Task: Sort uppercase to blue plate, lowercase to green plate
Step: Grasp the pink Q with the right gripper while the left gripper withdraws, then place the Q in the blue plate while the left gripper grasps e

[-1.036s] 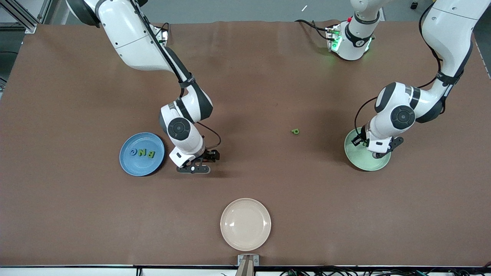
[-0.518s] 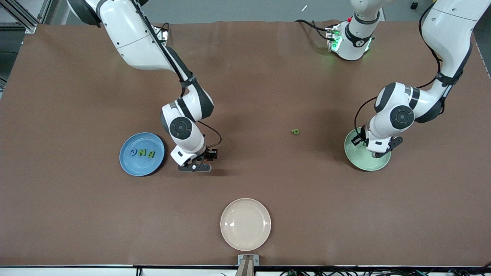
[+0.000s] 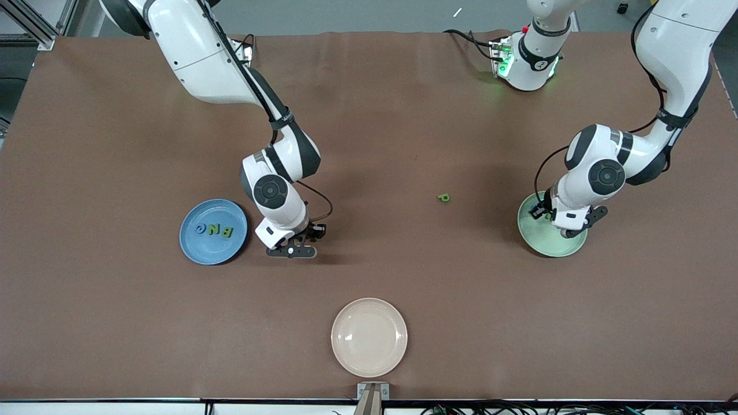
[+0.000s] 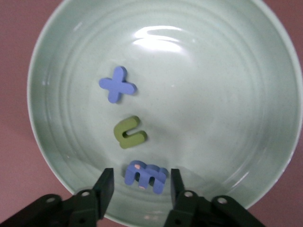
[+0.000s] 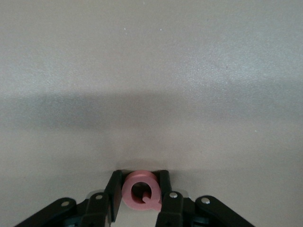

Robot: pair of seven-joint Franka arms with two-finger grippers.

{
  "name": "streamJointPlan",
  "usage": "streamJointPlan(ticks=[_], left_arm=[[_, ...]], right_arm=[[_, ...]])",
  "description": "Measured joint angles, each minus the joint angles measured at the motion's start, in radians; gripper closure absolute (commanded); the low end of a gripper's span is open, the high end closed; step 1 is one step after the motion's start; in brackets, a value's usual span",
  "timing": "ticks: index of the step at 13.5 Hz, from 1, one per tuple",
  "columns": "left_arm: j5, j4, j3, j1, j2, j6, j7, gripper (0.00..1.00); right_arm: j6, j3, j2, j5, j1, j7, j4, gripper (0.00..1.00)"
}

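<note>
Blue plate (image 3: 213,231) sits at nine o'clock on the tabletop (image 3: 369,144), with green B (image 3: 228,231), green N (image 3: 214,230) and blue G (image 3: 199,229) on it. Just beside it, the right pincer (image 3: 291,252) is clamped on the pink Q (image 5: 140,190), low over bare tabletop. Green p (image 3: 443,197) lies alone near centre. At three o'clock, the left pincer (image 4: 139,189) hangs parted over the green plate (image 3: 545,237), straddling blue m (image 4: 146,176), beside green u (image 4: 129,133) and blue x (image 4: 117,85).

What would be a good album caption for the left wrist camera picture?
Left gripper open over the green plate, its fingers either side of the blue m, with the green u and blue x alongside.
</note>
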Motion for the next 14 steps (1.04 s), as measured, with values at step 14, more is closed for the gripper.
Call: streamJointPlan(ticks=[14], left_arm=[[0.001,0.094,-0.23,-0.12,0.0,-0.071,-0.003,0.0]], right_arm=[[-0.543,-0.023,-0.159,0.0,-0.302,-0.33,0.011,0.98]])
